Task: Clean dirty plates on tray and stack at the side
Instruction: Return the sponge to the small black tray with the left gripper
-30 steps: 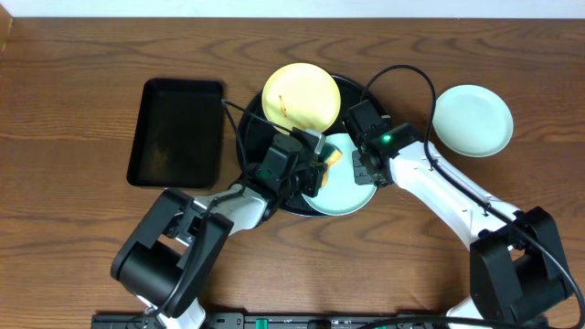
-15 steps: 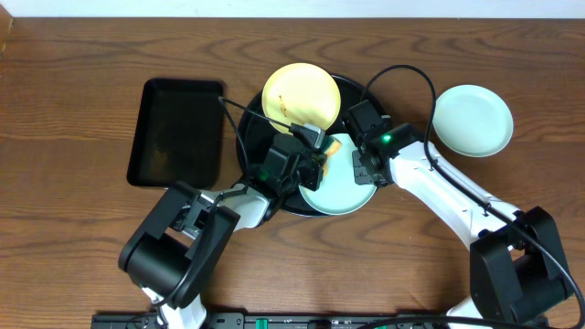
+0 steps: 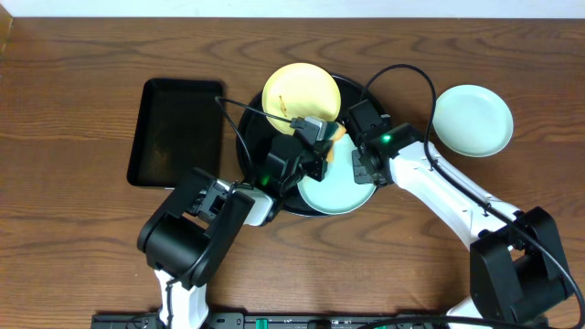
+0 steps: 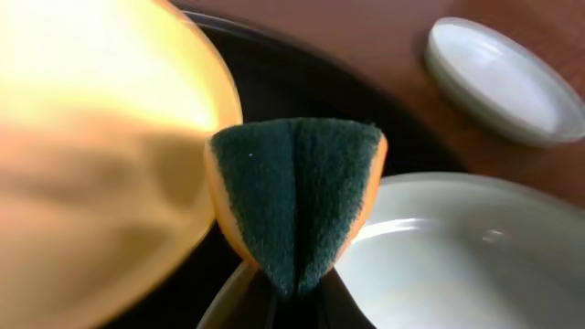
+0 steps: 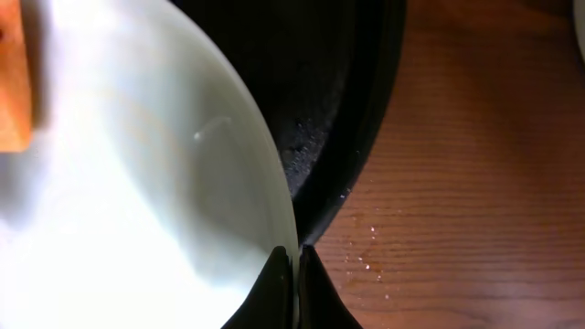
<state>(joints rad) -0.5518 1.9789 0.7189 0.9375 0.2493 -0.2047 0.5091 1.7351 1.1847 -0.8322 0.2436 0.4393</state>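
Observation:
The round black tray (image 3: 252,164) holds a pale yellow plate (image 3: 297,91) with brown smudges and a mint-blue plate (image 3: 340,192). My left gripper (image 3: 315,142) is shut on a folded yellow-and-green sponge (image 4: 297,196), held between the two plates over the tray. My right gripper (image 5: 294,265) is shut on the mint-blue plate's rim (image 5: 274,206) at the tray's right edge (image 5: 366,137). A second mint-blue plate (image 3: 472,120) lies on the table to the right, also seen in the left wrist view (image 4: 498,78).
A smaller rectangular black tray (image 3: 178,130) lies left of the round tray. Small wet specks (image 5: 366,260) dot the wooden table (image 3: 82,210) by the tray's rim. Cables run over the tray from both arms.
My left gripper has moved the sponge up and to the right across the mint-blue plate, toward the yellow plate. The right arm has held still on the plate's rim.

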